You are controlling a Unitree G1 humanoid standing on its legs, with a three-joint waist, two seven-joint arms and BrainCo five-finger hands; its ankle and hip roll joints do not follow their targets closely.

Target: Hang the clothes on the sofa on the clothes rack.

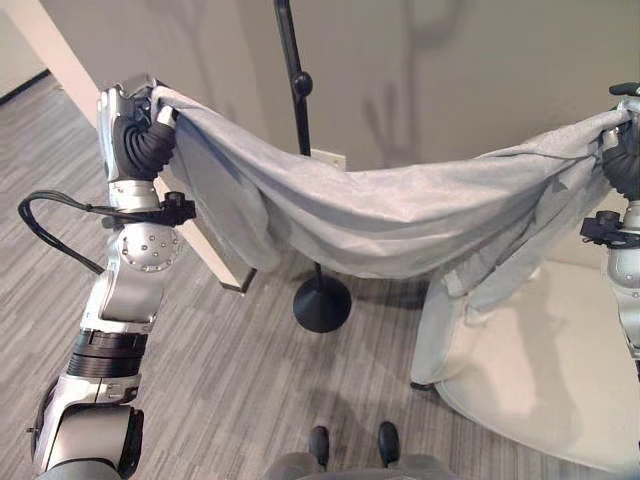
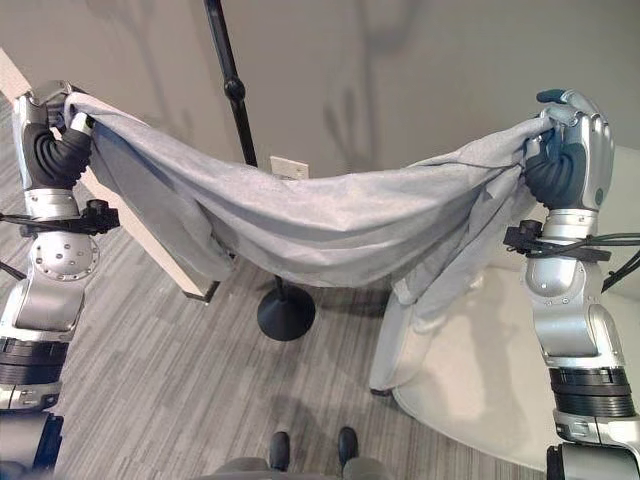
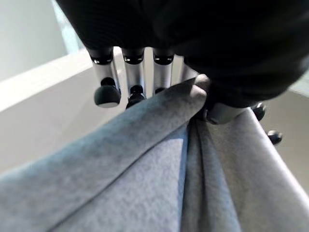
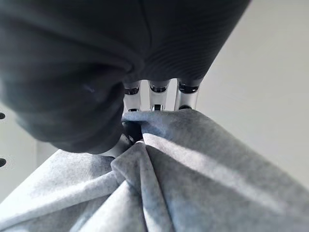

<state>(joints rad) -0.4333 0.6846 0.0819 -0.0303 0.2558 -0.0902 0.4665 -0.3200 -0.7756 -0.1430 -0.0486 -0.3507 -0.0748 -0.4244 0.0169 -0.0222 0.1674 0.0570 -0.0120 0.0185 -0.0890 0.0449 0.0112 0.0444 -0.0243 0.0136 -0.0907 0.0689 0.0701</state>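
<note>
Grey plank floor (image 1: 230,390), black clothes rack (image 1: 300,110) by wall; left hand (image 1: 135,125) and right hand (image 2: 570,150) each pinch grey garment (image 1: 380,215) stretched above sofa (image 1: 530,370).

Even indoor light is noted; faint shadows are cast on the wall (image 1: 430,60) (wrist views blurred beyond the fingers (image 3: 137,82)).

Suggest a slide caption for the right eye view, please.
Both hands, left hand and right hand, hold a grey garment stretched before the black clothes rack.
</note>
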